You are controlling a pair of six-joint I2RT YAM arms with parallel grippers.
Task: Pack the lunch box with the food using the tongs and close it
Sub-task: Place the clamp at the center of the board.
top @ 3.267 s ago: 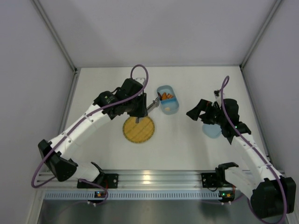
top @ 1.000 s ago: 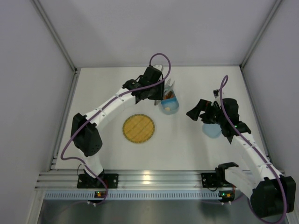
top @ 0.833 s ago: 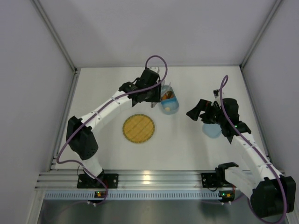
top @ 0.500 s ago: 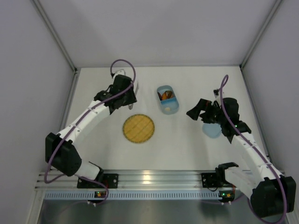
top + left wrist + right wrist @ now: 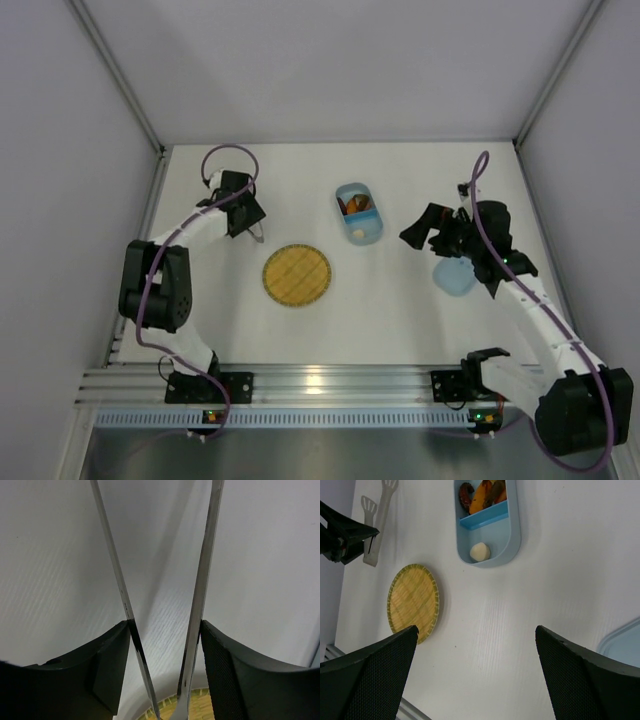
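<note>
The tongs [image 5: 199, 605] sit spread and empty in the left gripper [image 5: 164, 625] at 9 o'clock of the filled lunch box [image 5: 501, 537], whose lid [image 5: 450, 282] lies at its 4 o'clock, nearest the wide-open right gripper [image 5: 476, 627].

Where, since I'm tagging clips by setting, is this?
Probably a robot lab test cell: bare grey walls box in a white table, two arms sit bolted to a metal rail, with a lunch box, plate and tongs as props.

Bright, even light; soft shadows; sharp focus.
</note>
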